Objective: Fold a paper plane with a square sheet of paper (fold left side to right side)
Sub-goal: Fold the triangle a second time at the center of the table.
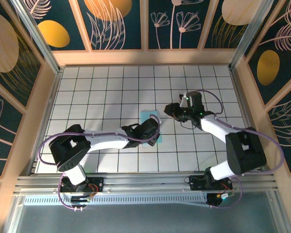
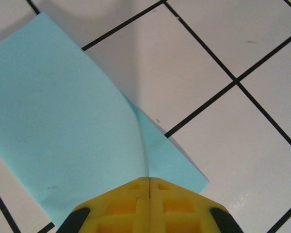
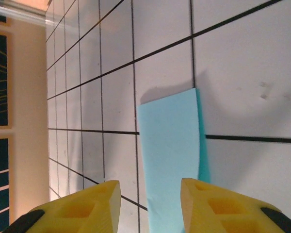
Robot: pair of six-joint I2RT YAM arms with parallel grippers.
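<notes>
The square sheet of paper (image 1: 149, 118) lies folded into a narrow light-cyan rectangle near the middle of the white gridded table (image 1: 102, 92). My left gripper (image 1: 154, 130) is over its near end. In the left wrist view the yellow fingers (image 2: 174, 204) are pressed together, and the raised edge of the paper's upper layer (image 2: 63, 121) runs into the seam of the left gripper (image 2: 149, 180). My right gripper (image 1: 169, 110) hovers just right of the sheet's far end. In the right wrist view the right gripper (image 3: 150, 183) is open, and the paper (image 3: 169, 145) lies beyond the gap, touching neither finger.
Wooden walls (image 1: 43, 107) enclose the table on the left, back and right. A metal rail (image 1: 145, 183) with both arm bases runs along the near edge. White tiles stretch to the left and far side of the sheet.
</notes>
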